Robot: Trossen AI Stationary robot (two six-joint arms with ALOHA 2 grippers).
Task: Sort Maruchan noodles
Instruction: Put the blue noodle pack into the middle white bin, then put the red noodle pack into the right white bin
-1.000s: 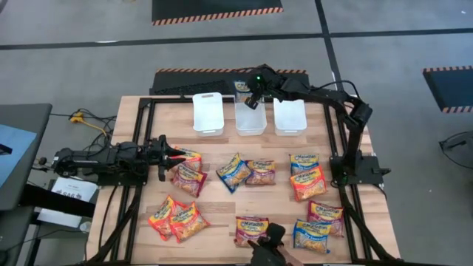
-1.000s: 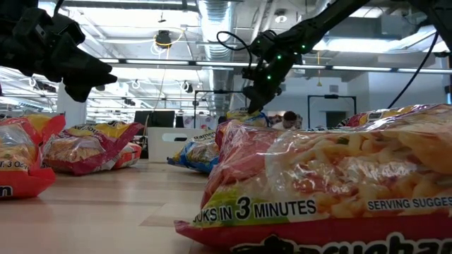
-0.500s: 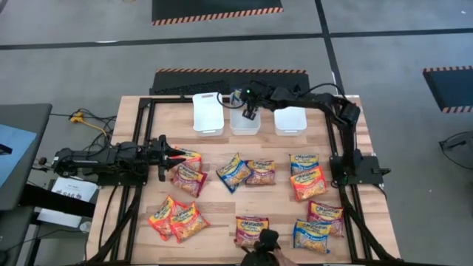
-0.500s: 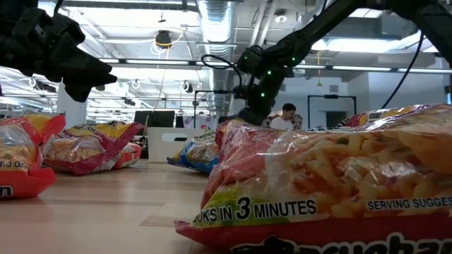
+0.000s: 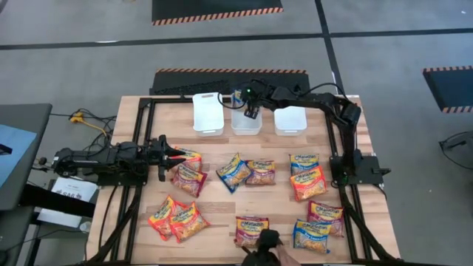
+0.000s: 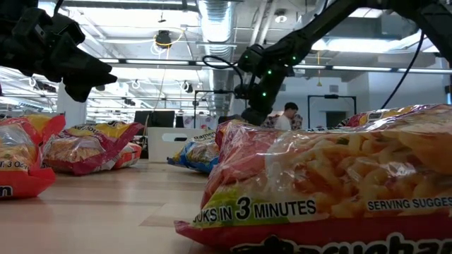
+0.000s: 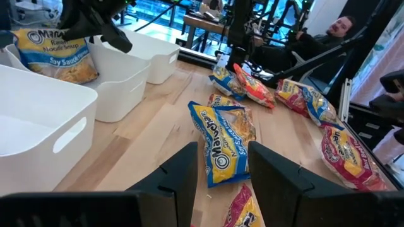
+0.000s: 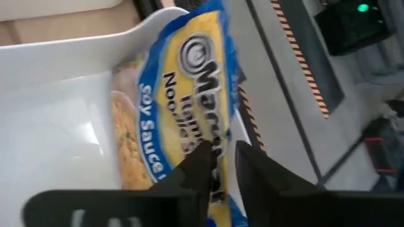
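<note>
Several Maruchan noodle packets lie flat on the wooden table (image 5: pixel 222 199), among them a blue one (image 5: pixel 233 173) and red ones (image 5: pixel 177 219). Three white tubs stand in a row at the far edge. A blue soy-sauce packet (image 8: pixel 189 82) stands on edge in the middle tub (image 5: pixel 246 125), leaning on its far wall (image 7: pixel 57 53). My right gripper (image 8: pixel 221 157) hangs over that tub, slanting down, its fingers a little apart at the packet's upper edge. My left gripper (image 7: pixel 221 183) waits open and level at the table's left, above a red packet (image 5: pixel 189 157). My right gripper has its fingertips (image 8: pixel 202 154) on either side of the blue packet's upper edge (image 8: pixel 218 135), coming from above at a slant. I cannot tell whether they touch it. The packet's lower part sits inside the tub.
The left tub (image 5: pixel 208 112) and the right tub (image 5: pixel 290 120) flank the middle one. A black frame (image 5: pixel 144 133) runs round the table. A dark keyboard (image 5: pixel 196 83) lies behind the tubs. A person (image 6: pixel 286 116) sits beyond the table.
My right gripper has come down and toward the table's near edge with the blue packet, a little way over the middle tub, rolling as it went. The packet now stands in that tub. In the last half second the arm has moved only slightly.
</note>
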